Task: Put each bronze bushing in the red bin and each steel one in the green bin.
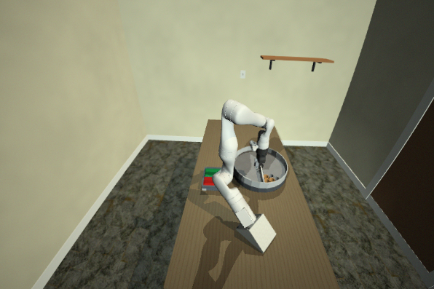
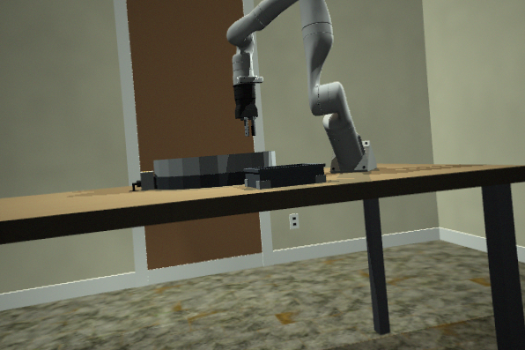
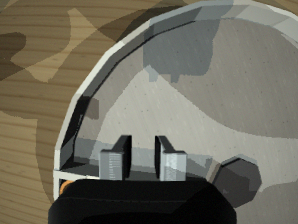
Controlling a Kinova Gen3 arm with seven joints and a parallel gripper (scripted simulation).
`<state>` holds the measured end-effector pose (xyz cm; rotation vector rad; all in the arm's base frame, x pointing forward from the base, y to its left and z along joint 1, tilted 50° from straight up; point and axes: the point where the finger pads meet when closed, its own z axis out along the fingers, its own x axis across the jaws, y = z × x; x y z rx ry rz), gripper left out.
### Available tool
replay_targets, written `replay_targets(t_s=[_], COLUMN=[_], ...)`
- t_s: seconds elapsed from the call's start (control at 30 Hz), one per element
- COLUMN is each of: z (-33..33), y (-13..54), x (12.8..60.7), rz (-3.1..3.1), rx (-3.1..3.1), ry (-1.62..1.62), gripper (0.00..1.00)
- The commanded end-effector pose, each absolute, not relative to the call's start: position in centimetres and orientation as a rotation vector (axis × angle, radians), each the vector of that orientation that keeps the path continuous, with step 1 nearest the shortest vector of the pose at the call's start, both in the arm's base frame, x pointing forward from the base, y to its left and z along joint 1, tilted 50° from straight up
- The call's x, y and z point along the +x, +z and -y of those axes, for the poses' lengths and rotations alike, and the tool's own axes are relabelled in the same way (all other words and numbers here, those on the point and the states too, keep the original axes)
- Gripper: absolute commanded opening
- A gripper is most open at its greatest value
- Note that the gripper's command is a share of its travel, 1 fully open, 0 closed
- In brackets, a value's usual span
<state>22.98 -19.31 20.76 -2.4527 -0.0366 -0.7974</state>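
Fingers stand partly apart with nothing between them, hanging above the round grey walled turntable [image 1: 255, 185], well clear of its floor in the exterior view.

The small bronze bushings [image 1: 270, 178] lie clustered against the rim nearest the arm's base, by a radial divider. As short metal sleeves they should be rigid, light for their size and smooth, so apt to roll or slip. Pinching one across its outer wall, squarely and upright, looks the safest hold.

The red bin [image 1: 208, 180] and green bin [image 1: 210, 172] sit side by side on the wooden worktop [image 1: 284, 218], just beside the turntable.

The top view best shows the bushings' colours. The exterior view hides the turntable's contents behind its wall but gives height. The wrist view shows the gap between the fingers and a dark grey lump [image 3: 236, 183], which I cannot identify.
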Motion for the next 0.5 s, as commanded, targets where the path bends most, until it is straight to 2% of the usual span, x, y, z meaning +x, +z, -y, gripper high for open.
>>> replay_targets(t_s=[0.0,0.47], z=[19.5,26.0], y=[20.6,14.9], x=[24.0,24.5], rz=[0.057,0.069], rx=[-2.418,-2.42], ry=[-0.813,-0.818], gripper=[0.45,0.45])
